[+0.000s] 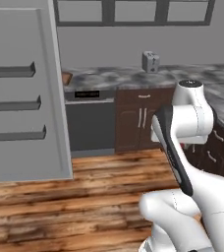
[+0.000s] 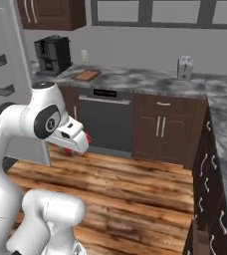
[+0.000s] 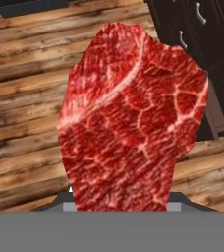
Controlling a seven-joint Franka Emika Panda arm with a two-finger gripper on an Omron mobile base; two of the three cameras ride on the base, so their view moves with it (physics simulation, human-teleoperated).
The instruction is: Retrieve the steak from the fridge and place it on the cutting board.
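Jaws pinch the steak (image 3: 131,123) near its lower end — you see the red marbled slab rising straight out from between them in the hand view, with a wide gap left between the two sides, about the width of the meat there. You carry it that way, I judge, because it is out of the fridge (image 1: 20,93) and on its way to the cutting board (image 2: 88,75). Beyond the steak, past the jaws, lie the wooden floor (image 3: 20,113) and the dark cabinets (image 3: 202,44), so nothing supports the meat but your grip. From the right base view a bit of red shows at the gripper (image 2: 86,138), low beside the arm's white wrist. Ahead of the jaws and well apart, the board rests on the grey countertop (image 2: 150,79) near the coffee machine (image 2: 52,54).
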